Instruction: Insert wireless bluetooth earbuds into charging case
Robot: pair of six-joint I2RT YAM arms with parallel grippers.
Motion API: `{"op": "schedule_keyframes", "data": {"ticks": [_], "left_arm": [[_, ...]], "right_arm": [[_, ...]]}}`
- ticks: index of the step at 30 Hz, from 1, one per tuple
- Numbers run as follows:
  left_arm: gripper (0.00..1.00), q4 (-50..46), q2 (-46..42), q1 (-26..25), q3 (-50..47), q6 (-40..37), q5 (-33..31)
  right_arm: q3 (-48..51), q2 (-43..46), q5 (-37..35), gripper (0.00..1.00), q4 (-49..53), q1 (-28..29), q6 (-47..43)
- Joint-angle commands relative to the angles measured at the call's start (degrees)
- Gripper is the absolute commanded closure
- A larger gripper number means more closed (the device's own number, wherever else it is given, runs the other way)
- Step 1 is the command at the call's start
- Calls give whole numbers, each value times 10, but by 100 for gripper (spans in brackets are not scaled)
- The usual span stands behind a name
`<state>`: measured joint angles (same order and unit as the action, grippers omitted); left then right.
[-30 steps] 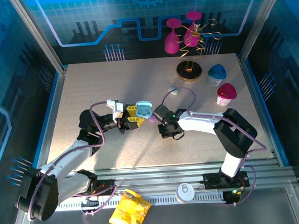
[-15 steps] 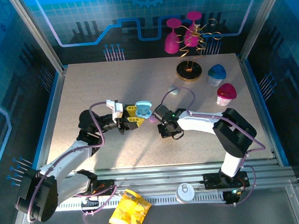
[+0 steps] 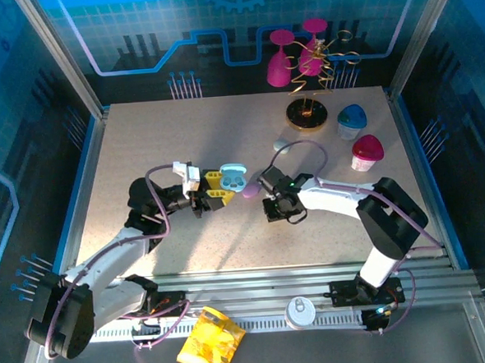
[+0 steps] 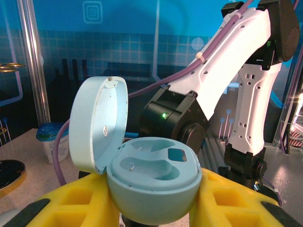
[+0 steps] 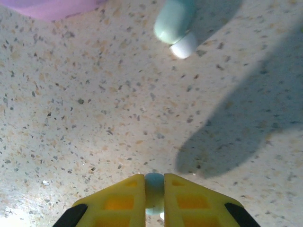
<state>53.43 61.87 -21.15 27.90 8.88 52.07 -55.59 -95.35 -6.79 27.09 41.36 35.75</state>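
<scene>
Now right jaws pinch a tiny pale-blue earbud (image 5: 154, 186); left jaws clamp the open pale-blue case (image 4: 151, 187).

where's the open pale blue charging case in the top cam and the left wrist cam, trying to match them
Top external: the open pale blue pebble-shaped charging case sits left of centre, clamped in the yellow left pincer.
Left wrist: the case is at lower centre, lid tipped up to the left.
Shared landmark: the blue-lidded white jar, upper right from above, at the left edge here.
</scene>
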Motion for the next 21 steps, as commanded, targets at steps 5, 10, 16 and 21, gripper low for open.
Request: {"op": "schedule_keyframes", "data": {"ticks": [5,10,16,21], "left_arm": [[69,16,6,3,-6,-17,-6],[69,18,17,3,-3,-18,-5],[69,28,29,3,-1,-15,-4],[69,35,38,3,2,-14,-2]], "right_arm": [[47,48,98,88,-57,-49,-1],[105,91,232,88,-133,-112,24],[140,127,380,86,-175,-192,29],[155,136,464,87,-203,-233,27]]}}
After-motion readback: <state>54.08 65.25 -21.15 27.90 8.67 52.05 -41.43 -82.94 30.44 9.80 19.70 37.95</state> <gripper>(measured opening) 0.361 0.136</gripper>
